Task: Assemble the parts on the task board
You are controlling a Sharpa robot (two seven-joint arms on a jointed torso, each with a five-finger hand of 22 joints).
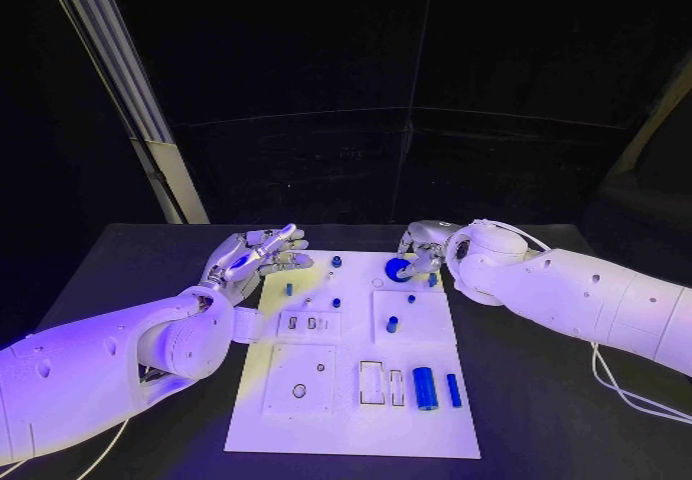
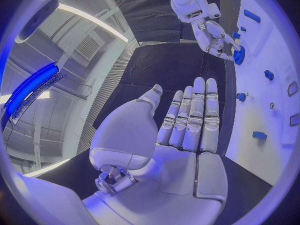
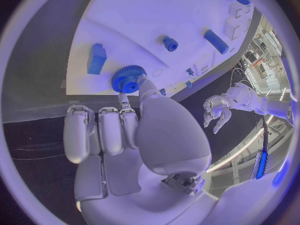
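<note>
Right hand on the blue gear at the board's far edge

The right hand (image 1: 421,250) pinches the blue gear (image 1: 397,268) over the far right part of the task board (image 1: 346,420). The left hand (image 1: 257,255) hovers empty, fingers straight and apart, at the far left edge. The gear's seat presumably lies just nearer on the board.

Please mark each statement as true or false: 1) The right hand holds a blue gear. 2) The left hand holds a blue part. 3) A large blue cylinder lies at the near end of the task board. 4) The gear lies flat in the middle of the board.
1) True: the right hand pinches the blue gear.
2) False: the left hand is open and holds nothing.
3) True: the blue cylinder lies on the task board there.
4) False: the gear is in the right hand at the far edge.
</note>
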